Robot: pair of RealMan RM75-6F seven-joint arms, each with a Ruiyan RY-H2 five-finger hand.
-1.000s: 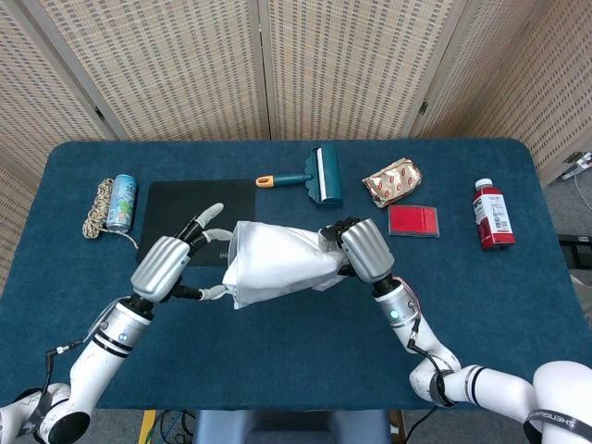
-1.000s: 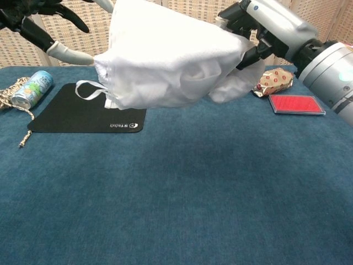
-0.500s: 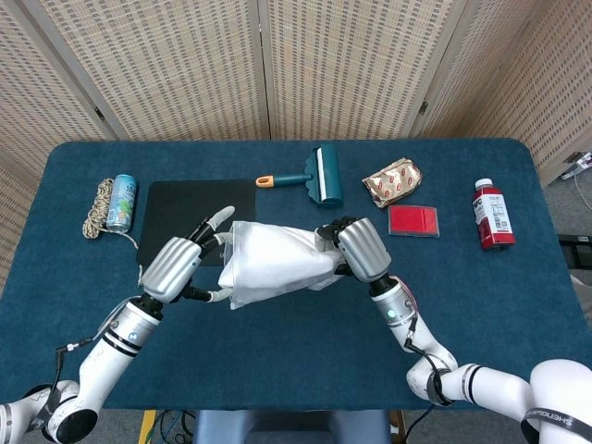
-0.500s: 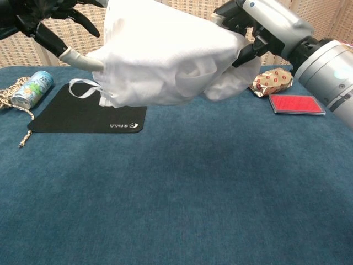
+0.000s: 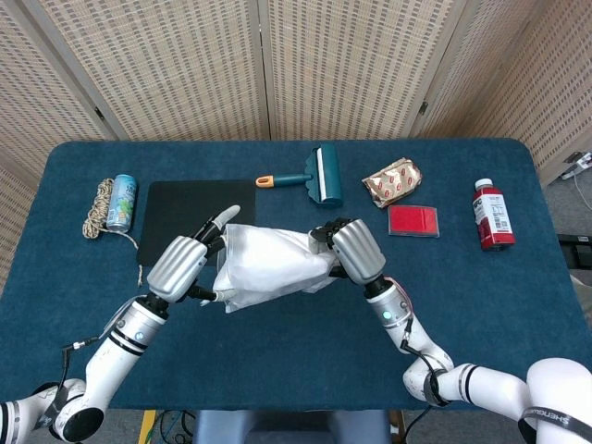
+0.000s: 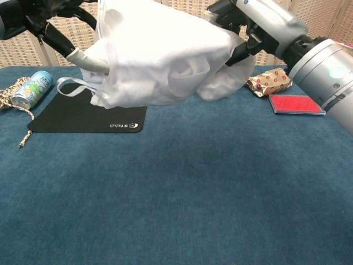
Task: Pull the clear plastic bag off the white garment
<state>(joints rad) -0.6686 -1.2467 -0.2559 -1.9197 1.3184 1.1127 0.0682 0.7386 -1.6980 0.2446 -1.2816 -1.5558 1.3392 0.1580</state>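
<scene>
The white garment (image 5: 273, 268) in its clear plastic bag (image 6: 165, 55) hangs above the table between both hands. My right hand (image 5: 356, 252) grips its right end from above, fingers curled into the bunched material, which also shows in the chest view (image 6: 259, 25). My left hand (image 5: 183, 266) is at the left end with fingers spread; one pale fingertip (image 6: 91, 62) touches the bag's left edge and another finger (image 5: 222, 220) lies along its top. No closed grasp by the left hand shows. A white loop (image 6: 74, 85) dangles from the left end.
A black mat (image 5: 180, 208) lies under and behind the left hand. A drink can (image 5: 121, 202) and a rope coil (image 5: 95, 208) sit far left. Behind are a teal lint roller (image 5: 322, 174), a foil packet (image 5: 393, 180), a red case (image 5: 413, 220) and a red bottle (image 5: 493, 215).
My left hand has moved slightly right, and its fingers still touch the garment's left end. The right hand and the garment have shifted slightly left.
</scene>
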